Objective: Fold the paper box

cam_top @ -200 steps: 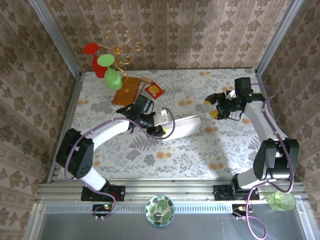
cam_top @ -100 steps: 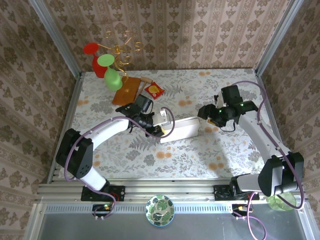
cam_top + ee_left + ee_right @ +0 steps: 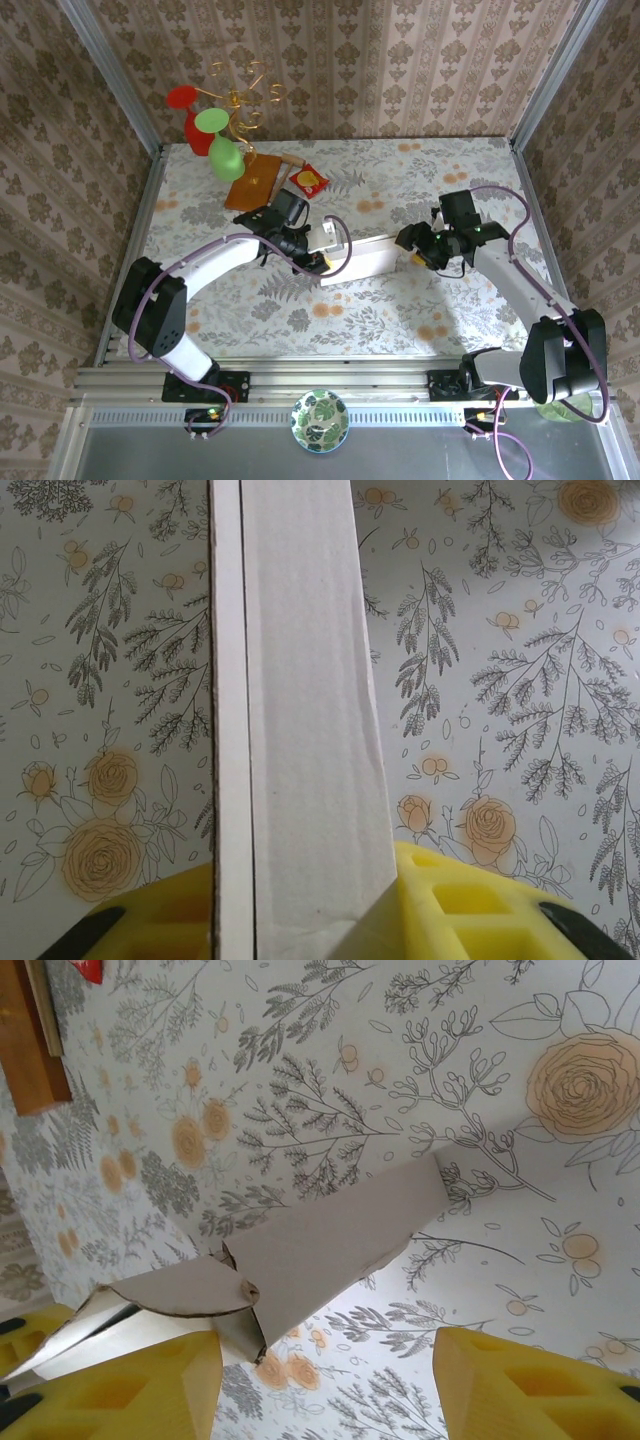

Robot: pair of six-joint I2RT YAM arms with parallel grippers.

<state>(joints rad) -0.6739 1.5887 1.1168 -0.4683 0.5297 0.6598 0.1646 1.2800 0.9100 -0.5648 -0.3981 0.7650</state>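
Folding step: judged mid-fold. The paper box is only part-formed, and an end flap hangs loose.
Next move: the free hand probably needs to close on or push that flap along its crease while the other end is held steady. The thin card could buckle.
Near edge, 6 o'clock: a leaf-patterned bowl sits in front of the table.
Left gripper: at the box's 8 o'clock end, its yellow fingers are pinched on a cardboard panel that runs up between them.
Box place: about the table's centre, between the two grippers.
Long axis: roughly 8 to 2 o'clock, with the loose-flap end pointing toward 2.
Right gripper: at that 2 o'clock end, with its fingers well apart and clamping nothing. A rounded tab lies just beside the left one.
Far, 11 o'clock: a wooden board and a red packet lie well apart from the box.
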